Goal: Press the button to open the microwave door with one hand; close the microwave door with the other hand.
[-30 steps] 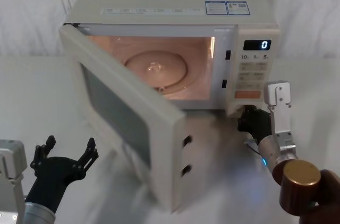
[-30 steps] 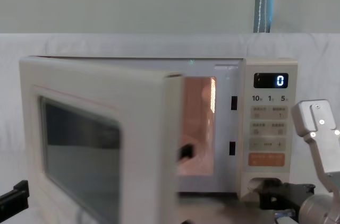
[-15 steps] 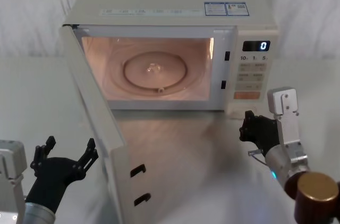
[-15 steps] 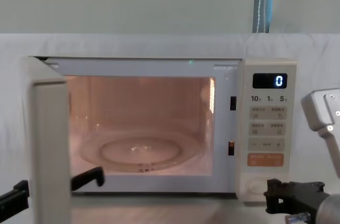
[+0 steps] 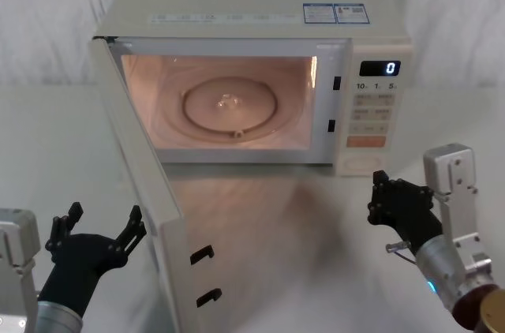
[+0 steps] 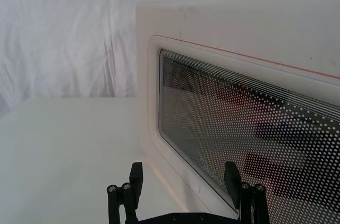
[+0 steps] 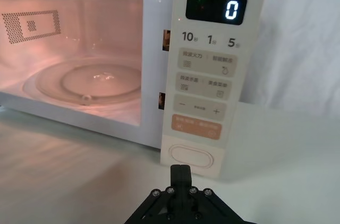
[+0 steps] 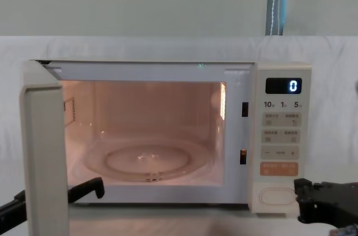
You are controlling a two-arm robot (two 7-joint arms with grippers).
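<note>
Here the wide cream microwave door with dark glass window (image 5: pixel 150 215) stands swung fully open, edge-on toward the robot. The left black-fingered gripper (image 5: pixel 96 226), fingers spread and empty, waits just outside its outer face; the left wrist view shows that window. The right gripper (image 5: pixel 381 200), fingers pressed together, faces the cream oval button (image 7: pixel 191 155).

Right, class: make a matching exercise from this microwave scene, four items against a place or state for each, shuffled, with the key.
Items:
1. microwave door
2. left pincer
3. right pincer
4. button

States:
A. shut, in front of the control panel, apart from it
B. swung wide open
C. open, outside the door's window
D. lowest key on the panel, untouched

Pairs: 1-B, 2-C, 3-A, 4-D
</note>
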